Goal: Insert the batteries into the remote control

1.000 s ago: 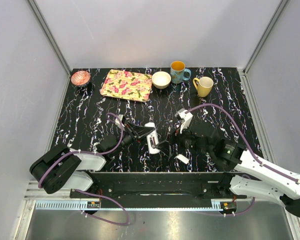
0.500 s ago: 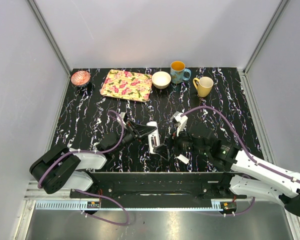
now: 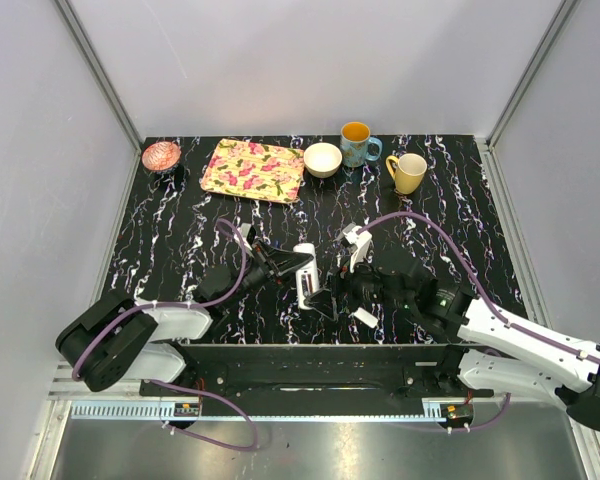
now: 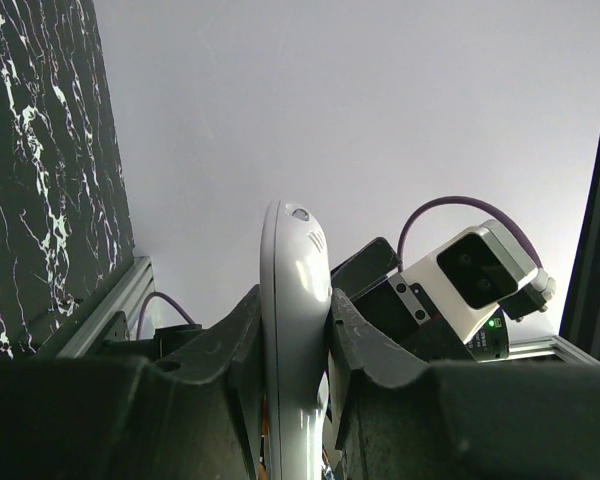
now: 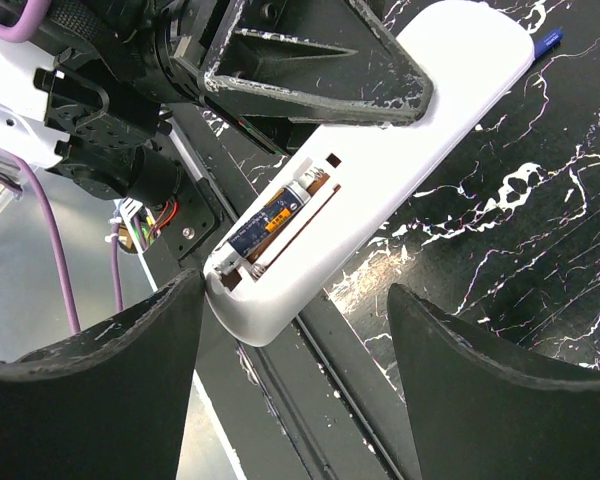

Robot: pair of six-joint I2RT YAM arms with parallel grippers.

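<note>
**A:** The left end effector [image 3: 286, 262] is clamped shut on the remote control [image 5: 380, 170], holding it up off the table [image 3: 180, 230] near the front edge, with the open back turned to the other arm

**B:** And the right end effector [image 5: 295, 330] hovers just off the remote's lower end, jaws spread wide, nothing between them

**A:** The compartment's uncovered, and one battery [image 5: 275, 215], blue and orange, sits in the slot nearer the left arm

**B:** The slot beside it looks bare white, though at this slant I can't be sure it's empty

**A:** Then I'd call it midway through loading: one cell in, one to go, and the cover [image 3: 365, 317] lies loose on the table just beside the right arm

**B:** The blue end of what looks like a spare battery shows on the table just past the remote's far end, so the right arm has to fetch that first, then seat it flat in that second slot while the left holds the remote steady
</note>
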